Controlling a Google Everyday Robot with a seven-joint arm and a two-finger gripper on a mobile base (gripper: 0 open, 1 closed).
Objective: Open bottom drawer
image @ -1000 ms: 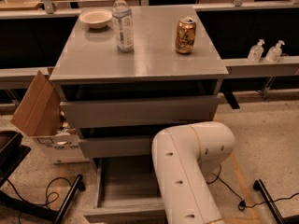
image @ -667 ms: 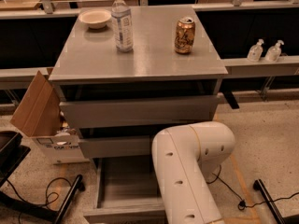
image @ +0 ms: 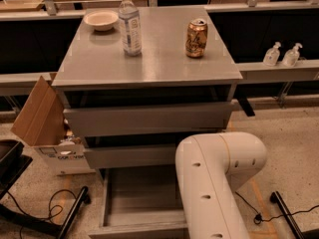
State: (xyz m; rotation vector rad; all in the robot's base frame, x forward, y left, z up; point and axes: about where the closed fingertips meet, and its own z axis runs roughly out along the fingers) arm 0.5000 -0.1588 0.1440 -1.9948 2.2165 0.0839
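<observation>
- Camera view leaves the gripper out of sight, somewhere past the white arm (image: 219, 183) low on the right; released or clenched, I can't tell.
- Just left of the arm, the bottom drawer (image: 142, 195) stands pulled out, its tray bare.
- Above, the tabletop (image: 159, 63) carries a bowl (image: 100, 19), a bottle (image: 130, 26) and a can (image: 196, 38).

3 drawers (image: 149, 117) (image: 134, 156) (image: 142, 195), 1 bottle (image: 130, 24), 1 can (image: 196, 38), 1 bowl (image: 101, 19), 2 dispensers (image: 272, 54) (image: 292, 54).
</observation>
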